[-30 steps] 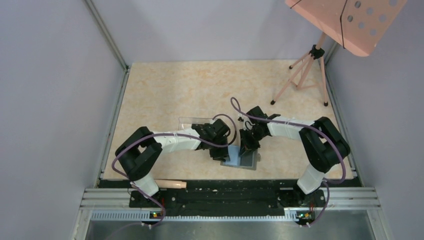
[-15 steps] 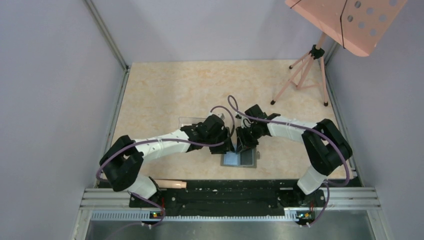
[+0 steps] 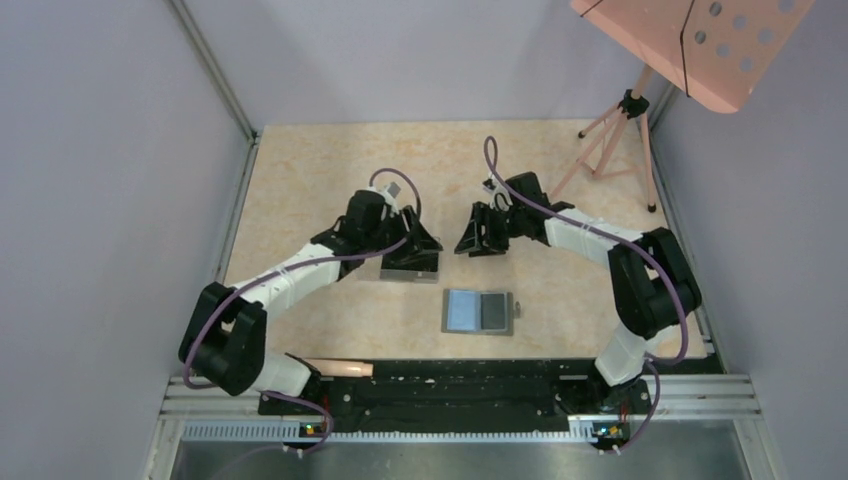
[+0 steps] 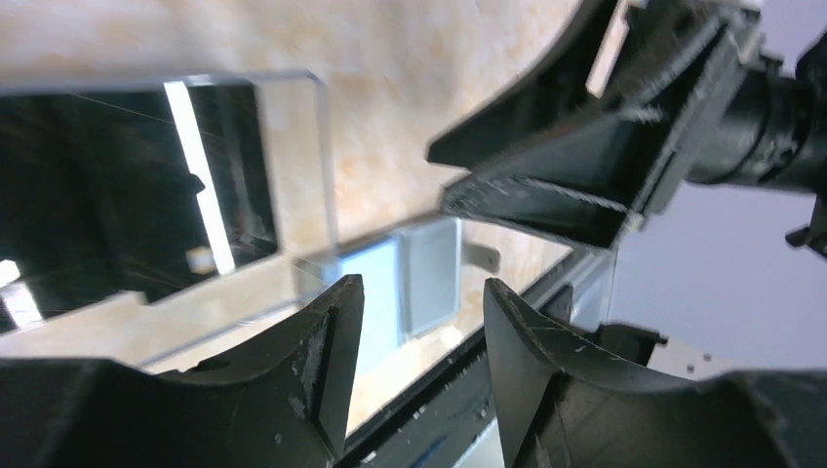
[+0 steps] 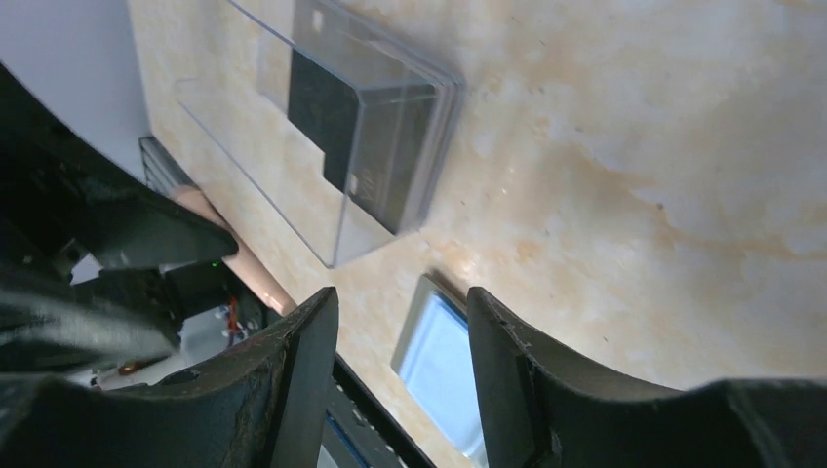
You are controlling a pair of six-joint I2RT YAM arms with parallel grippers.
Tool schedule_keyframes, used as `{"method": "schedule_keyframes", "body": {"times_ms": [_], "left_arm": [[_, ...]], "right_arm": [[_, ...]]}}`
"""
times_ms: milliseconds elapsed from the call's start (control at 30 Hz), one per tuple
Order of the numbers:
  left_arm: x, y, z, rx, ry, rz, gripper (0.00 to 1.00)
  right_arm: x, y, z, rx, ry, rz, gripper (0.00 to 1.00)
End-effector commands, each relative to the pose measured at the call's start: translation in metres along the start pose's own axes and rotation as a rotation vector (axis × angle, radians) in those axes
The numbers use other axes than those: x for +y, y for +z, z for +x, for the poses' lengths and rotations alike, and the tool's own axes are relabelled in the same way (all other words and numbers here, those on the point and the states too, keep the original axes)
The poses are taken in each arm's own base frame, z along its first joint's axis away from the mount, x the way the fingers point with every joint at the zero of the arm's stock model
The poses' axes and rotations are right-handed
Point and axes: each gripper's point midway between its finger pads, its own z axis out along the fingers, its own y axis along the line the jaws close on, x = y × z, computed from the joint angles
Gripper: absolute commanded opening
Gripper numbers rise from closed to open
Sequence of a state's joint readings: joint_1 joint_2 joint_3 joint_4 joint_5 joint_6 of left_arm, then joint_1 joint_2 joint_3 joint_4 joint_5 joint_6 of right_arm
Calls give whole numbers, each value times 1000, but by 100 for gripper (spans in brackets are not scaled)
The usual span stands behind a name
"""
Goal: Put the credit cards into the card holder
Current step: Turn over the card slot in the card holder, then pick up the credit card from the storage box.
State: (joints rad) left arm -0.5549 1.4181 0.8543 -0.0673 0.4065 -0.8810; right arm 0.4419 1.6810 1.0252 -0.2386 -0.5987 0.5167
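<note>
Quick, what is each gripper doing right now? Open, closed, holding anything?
Left gripper: open, holding nothing.
Right gripper: open, holding nothing.

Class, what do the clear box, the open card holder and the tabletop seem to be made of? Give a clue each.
Clear box: likely rigid plastic, glossy; see-through with bright reflections.
Card holder: perhaps leather or fabric, matte gray-blue; no shine.
Tabletop: marble-patterned laminate or stone, smooth; beige veining.

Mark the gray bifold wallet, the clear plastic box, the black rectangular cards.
gray bifold wallet (image 3: 478,311), top view, centre fold.
clear plastic box (image 3: 410,268), top view, near edge.
black rectangular cards (image 5: 324,99), right wrist view, top face.
</note>
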Motion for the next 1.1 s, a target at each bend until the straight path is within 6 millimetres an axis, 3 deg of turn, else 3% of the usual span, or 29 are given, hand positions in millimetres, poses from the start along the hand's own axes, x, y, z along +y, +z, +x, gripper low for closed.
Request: {"method": "schedule_keyframes", "body": {"times_ms": [0, 200, 367, 533, 733, 833, 933, 1067], "left_arm": [[25, -22, -33, -72, -21, -51, 54], [90, -28, -45, -33, -35, -369, 54], [115, -14, -47, 20, -32, -481, 53], [123, 7, -46, 66, -40, -497, 51], [102, 38, -36, 129, -1, -431, 43], [92, 44, -32, 133, 6, -403, 35], [86, 46, -29, 137, 4, -366, 21], [92, 46, -28, 143, -2, -398, 25]], "right_arm": [[34, 9, -26, -18, -1, -129, 52], [42, 32, -24, 31, 14, -122, 52], [41, 52, -12, 82, 25, -90, 51], [37, 63, -4, 117, 36, -71, 47], [37, 66, -1, 122, 46, -82, 37], [38, 66, 1, 124, 55, -96, 27], [37, 67, 3, 129, 63, -104, 17], [38, 68, 5, 133, 67, -109, 15]]}}
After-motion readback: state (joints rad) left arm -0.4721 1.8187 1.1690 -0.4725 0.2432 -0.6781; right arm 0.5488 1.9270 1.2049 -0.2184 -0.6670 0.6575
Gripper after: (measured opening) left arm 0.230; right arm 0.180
